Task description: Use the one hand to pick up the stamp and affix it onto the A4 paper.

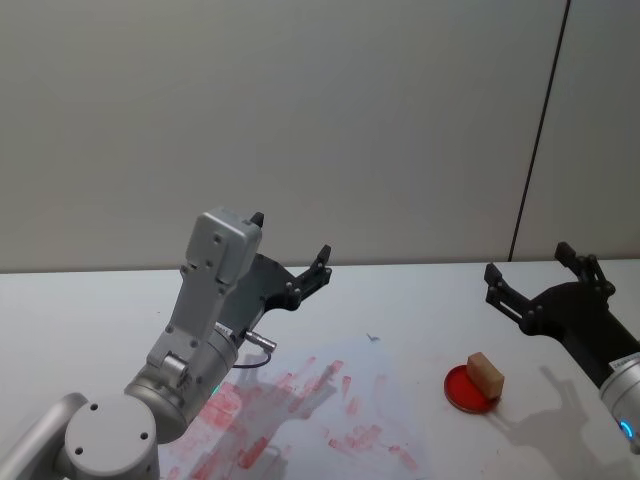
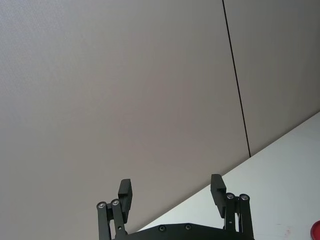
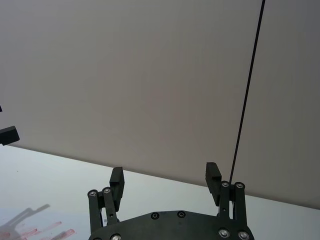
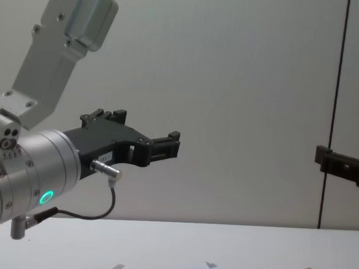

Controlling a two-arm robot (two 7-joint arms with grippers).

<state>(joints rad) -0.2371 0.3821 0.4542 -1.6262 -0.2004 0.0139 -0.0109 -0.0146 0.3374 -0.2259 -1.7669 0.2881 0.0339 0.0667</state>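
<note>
The stamp [image 1: 486, 372] lies lower right of the head view, just below the wide-open, empty right tool [image 1: 527, 268], far nearer it than the open, empty left tool [image 1: 292, 240].

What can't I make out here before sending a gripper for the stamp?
Small light-brown wooden stamp: underside hidden against the round red pad, head view; chest view's bottom edge cuts all but its top.
White A4 paper with red marks: near edge cut by head view's bottom; left part behind the silver left arm.
Black right gripper, fingers open: partly cut by chest view's right edge.
Black left gripper, fingers open: raised, partly hidden behind the silver left arm, head view.
</note>
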